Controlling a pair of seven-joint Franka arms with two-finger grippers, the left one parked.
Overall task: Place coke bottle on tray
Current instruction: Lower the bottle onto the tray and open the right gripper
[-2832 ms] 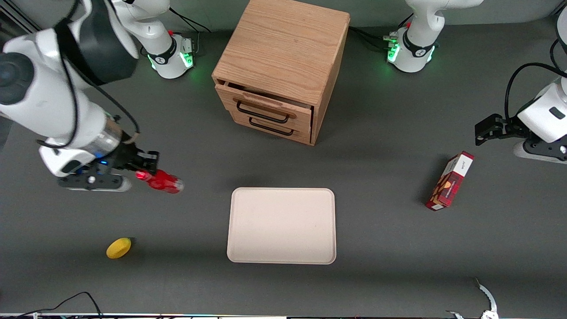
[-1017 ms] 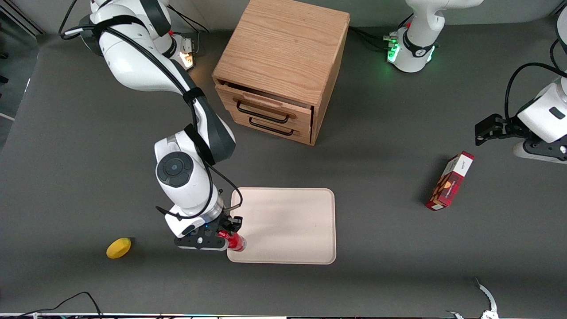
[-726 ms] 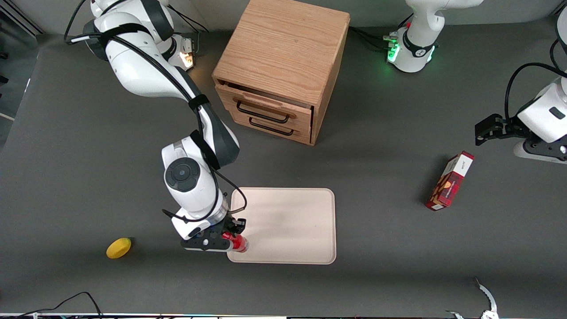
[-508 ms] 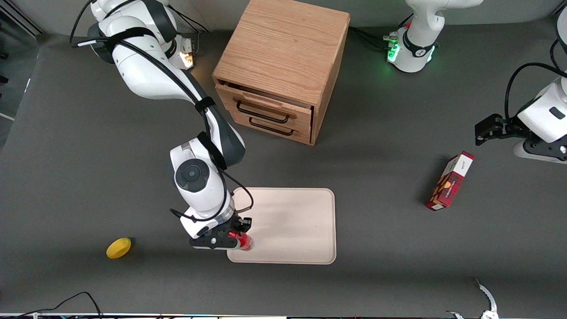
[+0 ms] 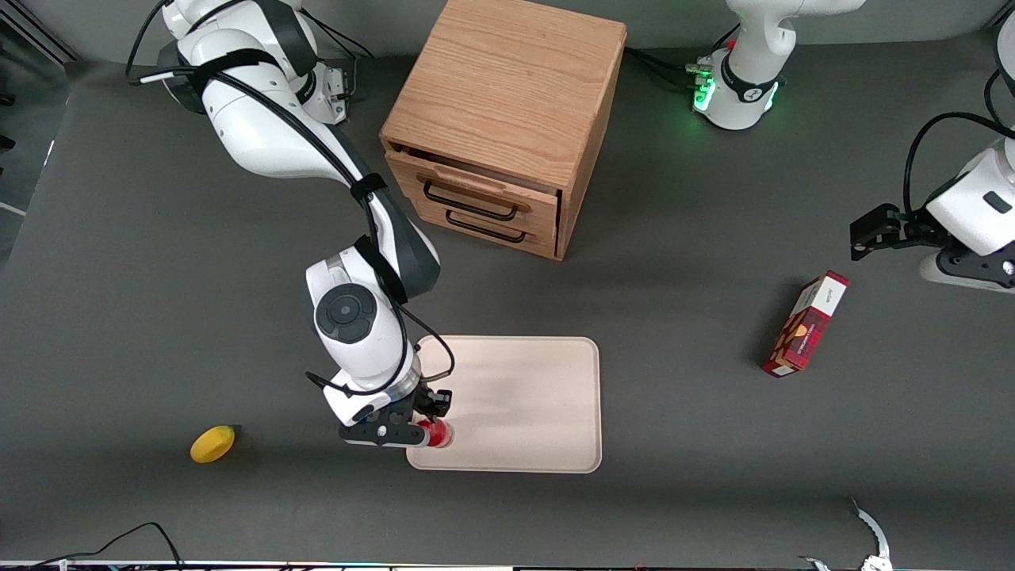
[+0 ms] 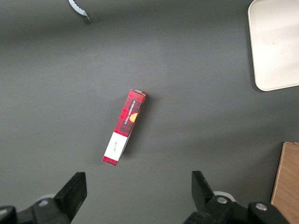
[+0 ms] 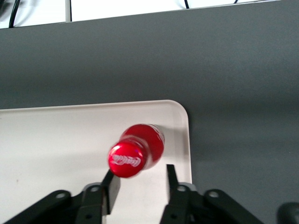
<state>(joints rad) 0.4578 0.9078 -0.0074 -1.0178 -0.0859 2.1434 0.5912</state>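
Right wrist view shows the pincer (image 7: 138,186) spread open around the coke bottle (image 7: 138,151), upright on the tray's (image 7: 56,144) corner.

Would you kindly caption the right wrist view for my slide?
Open gripper above the upright coke bottle, standing in a corner of the tray.

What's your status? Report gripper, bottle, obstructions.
Gripper straddling coke bottle over tray corner. Bottle upright, cap up; touchdown unconfirmed. Nothing in the way.

Dark grey tabletop (image 5: 143,262) bearing a wooden drawer cabinet (image 5: 507,119)
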